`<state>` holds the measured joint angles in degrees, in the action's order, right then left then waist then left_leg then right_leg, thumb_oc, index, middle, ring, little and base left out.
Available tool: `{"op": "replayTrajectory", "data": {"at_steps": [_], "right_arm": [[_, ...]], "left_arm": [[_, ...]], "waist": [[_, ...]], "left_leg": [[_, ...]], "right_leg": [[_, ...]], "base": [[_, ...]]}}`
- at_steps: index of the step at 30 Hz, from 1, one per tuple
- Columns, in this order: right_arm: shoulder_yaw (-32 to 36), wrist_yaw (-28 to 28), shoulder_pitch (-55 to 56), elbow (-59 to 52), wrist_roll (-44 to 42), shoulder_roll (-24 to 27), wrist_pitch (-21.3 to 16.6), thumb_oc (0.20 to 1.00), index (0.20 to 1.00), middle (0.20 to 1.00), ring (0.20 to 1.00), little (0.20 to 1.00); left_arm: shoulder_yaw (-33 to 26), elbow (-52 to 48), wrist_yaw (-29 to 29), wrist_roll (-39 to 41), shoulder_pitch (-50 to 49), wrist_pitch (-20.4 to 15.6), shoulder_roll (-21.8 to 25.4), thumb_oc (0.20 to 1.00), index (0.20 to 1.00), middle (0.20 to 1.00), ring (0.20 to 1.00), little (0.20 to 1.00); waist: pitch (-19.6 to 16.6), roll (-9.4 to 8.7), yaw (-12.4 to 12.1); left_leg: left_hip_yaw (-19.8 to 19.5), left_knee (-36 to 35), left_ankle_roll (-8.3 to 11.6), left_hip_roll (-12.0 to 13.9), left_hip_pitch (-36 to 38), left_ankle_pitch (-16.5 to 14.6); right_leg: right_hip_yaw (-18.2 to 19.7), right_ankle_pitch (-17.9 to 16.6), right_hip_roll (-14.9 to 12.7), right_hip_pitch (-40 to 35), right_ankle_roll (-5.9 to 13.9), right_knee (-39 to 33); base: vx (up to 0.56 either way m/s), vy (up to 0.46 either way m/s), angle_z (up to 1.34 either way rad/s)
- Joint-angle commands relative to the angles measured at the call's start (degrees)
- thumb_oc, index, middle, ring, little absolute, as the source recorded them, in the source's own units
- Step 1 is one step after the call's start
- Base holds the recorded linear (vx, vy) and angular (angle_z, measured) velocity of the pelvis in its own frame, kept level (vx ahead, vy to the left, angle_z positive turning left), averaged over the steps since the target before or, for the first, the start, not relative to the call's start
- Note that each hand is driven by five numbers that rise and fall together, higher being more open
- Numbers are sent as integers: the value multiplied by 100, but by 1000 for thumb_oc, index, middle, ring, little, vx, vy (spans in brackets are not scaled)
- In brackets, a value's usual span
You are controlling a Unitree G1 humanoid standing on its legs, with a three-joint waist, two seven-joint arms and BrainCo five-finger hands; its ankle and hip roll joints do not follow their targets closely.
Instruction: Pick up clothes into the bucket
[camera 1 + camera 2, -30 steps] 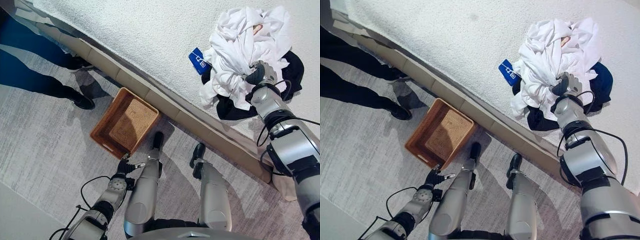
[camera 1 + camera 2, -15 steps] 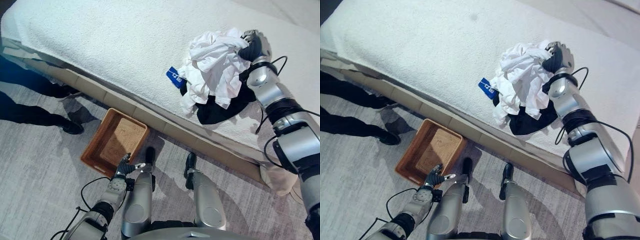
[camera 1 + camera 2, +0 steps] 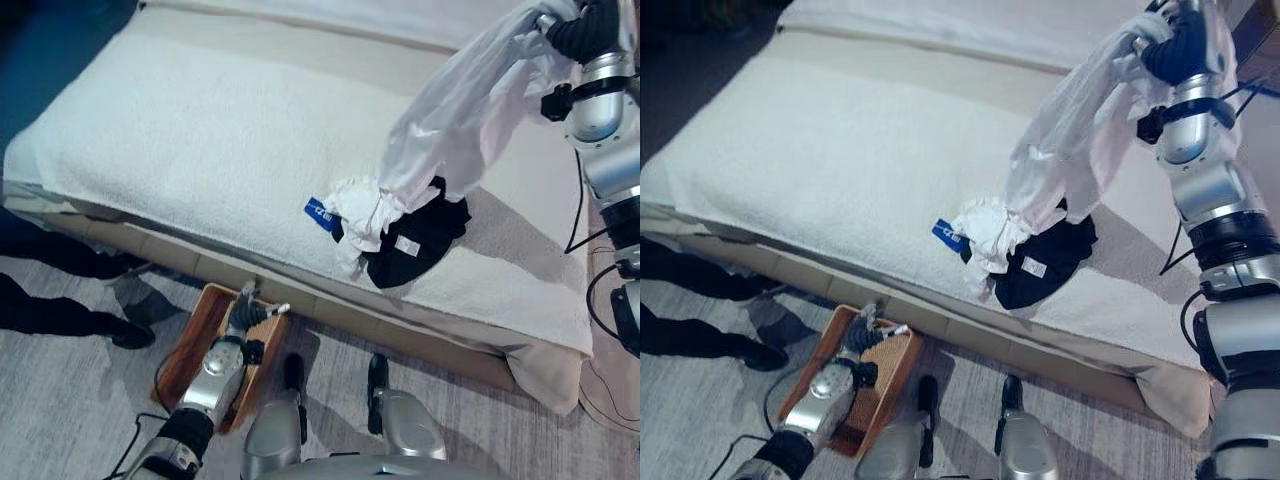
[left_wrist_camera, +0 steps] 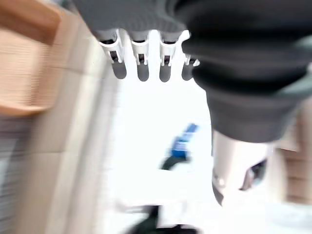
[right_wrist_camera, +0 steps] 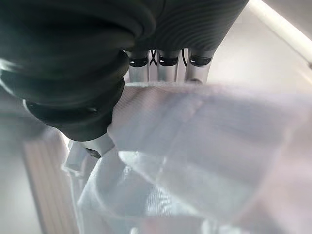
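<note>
Landmark = bed (image 3: pixel 200 150), covered in a white textured towel-like spread.

Right hand (image 3: pixel 590 25) is raised above the bed's far right side, fingers clenched on a white shirt (image 3: pixel 460 115). Right wrist view confirms it: white cloth is bunched between the fingers (image 5: pixel 168 61) and thumb. The shirt is stretched in a long diagonal from the hand down to the pile; its lower end is crumpled on the bed near the front edge.

Black garment (image 3: pixel 415 245) lies on the bed just beside and partly under the shirt's lower end, touching it. A small white tag (image 3: pixel 406 243) sits on the black cloth; the print is too small to read.

Blue label (image 3: pixel 318 211) lies on the bed at the pile's left side, touching the white cloth. It has white marks, not legible.

Wicker basket (image 3: pixel 805 375), brown and rectangular, sits on the grey floor right against the bed's front edge, well left of the pile. No clothes visible inside it.

Left hand (image 3: pixel 245 315) is raised high above the basket's near-bed rim, fingers (image 4: pixel 139 61) straight, holding nothing.

A person's dark-trousered legs and shoes (image 3: pixel 125 335) stand on the floor left of the basket, close to the bed front.
</note>
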<state>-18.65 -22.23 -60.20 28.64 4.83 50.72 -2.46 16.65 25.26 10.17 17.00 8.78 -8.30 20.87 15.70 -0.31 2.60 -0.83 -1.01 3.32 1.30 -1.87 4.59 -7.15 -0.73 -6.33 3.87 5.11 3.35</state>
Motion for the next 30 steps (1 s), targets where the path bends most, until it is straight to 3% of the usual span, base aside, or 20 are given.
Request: {"op": "replayTrajectory", "data": {"at_steps": [1, 8, 11, 15, 19, 30], "right_arm": [[51, -114, 5, -544, -145, 305, -263, 200, 200, 200, 200, 200], [99, 457, 470, -1297, -850, 138, -374, 200, 200, 200, 200, 200], [-342, 1138, 467, -1636, -1671, 128, -417, 200, 200, 200, 200, 200], [-698, 1591, 353, -1935, -2407, 203, -458, 200, 200, 200, 200, 200], [-1128, 2126, 245, -2439, -3276, 256, -493, 200, 200, 200, 200, 200], [-1646, 2482, 25, -3114, -4130, 225, -593, 200, 200, 200, 200, 200]], "left_arm": [[-76, -517, 179, -252, 243, -220, 175, 1000, 1000, 1000, 1000, 1000], [-37, -1150, 592, -879, 1293, -143, 299, 1000, 1000, 1000, 1000, 1000], [366, -1037, 564, -933, 2137, -61, 291, 1000, 1000, 1000, 1000, 1000], [729, -846, 461, -947, 2641, -19, 255, 1000, 1000, 1000, 1000, 1000], [1317, -577, 35, -462, 3069, 47, 73, 1000, 1000, 1000, 1000, 1000], [2741, -418, -1048, 1229, 3474, 335, -173, 1000, 1000, 1000, 1000, 1000]], "waist": [[-616, -328, 77], [-924, -390, 213], [-1065, -412, 308], [-1112, -407, 370], [-1134, -384, 417], [-1079, -308, 461]], "left_leg": [[-75, 483, 55, -61, -51, -615], [35, 348, 60, -8, 233, -654], [80, 296, 61, 5, 364, -673], [106, 260, 69, 11, 429, -671], [115, 217, 72, 15, 477, -646], [51, 246, 80, -6, 477, -627]], "right_leg": [[-21, 279, -120, -312, 215, -18], [7, 280, -106, -571, 223, -145], [35, 284, -97, -673, 228, -156], [49, 281, -95, -725, 235, -168], [24, 253, -103, -764, 247, -206], [-42, 260, -118, -819, 256, -210]], "base": [[85, -27, -6], [56, -12, -6], [36, 0, -5], [17, 7, -6], [5, 11, -7], [0, 0, 0]]}}
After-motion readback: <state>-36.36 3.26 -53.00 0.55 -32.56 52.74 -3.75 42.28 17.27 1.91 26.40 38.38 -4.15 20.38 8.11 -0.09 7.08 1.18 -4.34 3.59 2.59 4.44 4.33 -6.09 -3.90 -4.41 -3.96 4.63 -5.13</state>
